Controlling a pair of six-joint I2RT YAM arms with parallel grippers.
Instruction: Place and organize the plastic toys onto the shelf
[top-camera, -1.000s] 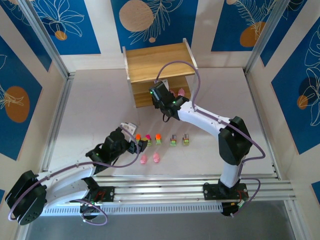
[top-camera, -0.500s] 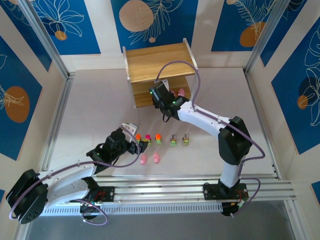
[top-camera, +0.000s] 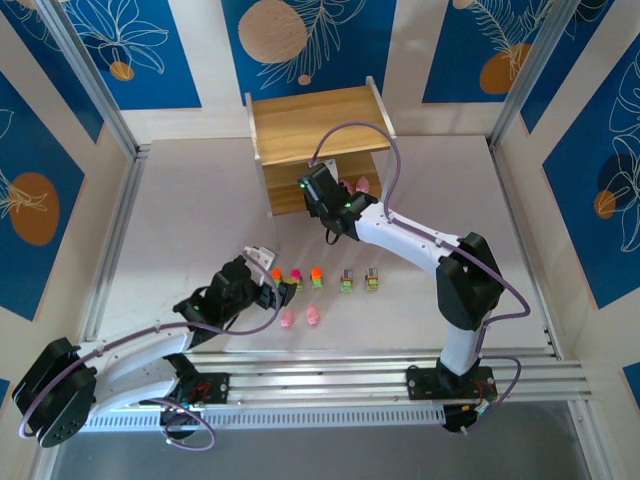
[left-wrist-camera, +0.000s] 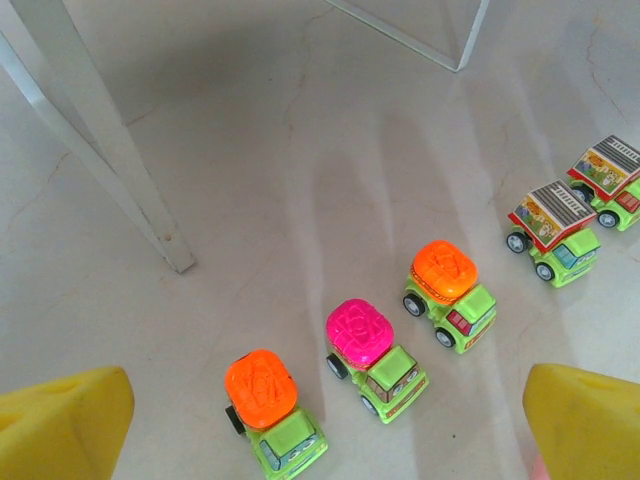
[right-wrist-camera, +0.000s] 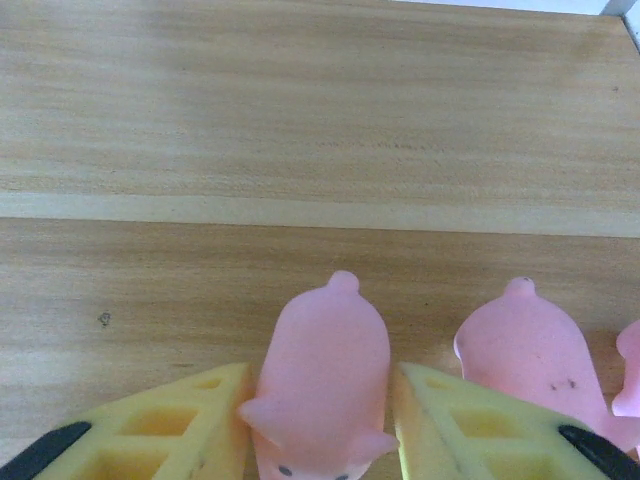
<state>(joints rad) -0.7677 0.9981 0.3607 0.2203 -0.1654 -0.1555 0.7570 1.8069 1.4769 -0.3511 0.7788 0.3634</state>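
Observation:
My right gripper reaches into the lower tier of the wooden shelf. A pink rounded toy lies on the shelf board between its yellow fingers. The jaws are slightly open, with a thin gap on the toy's right side. Two more pink toys lie just to the right. My left gripper hovers wide open above a row of green cars: orange-topped, magenta-topped and orange-topped. Two grey-roofed cars stand beyond.
Two pink toys lie on the table just in front of the car row. A white shelf leg stands close on the left in the left wrist view. The blue patterned walls and metal rails enclose the table.
The right gripper's jaws have eased apart around the pink toy on the shelf. Neither arm has visibly moved.

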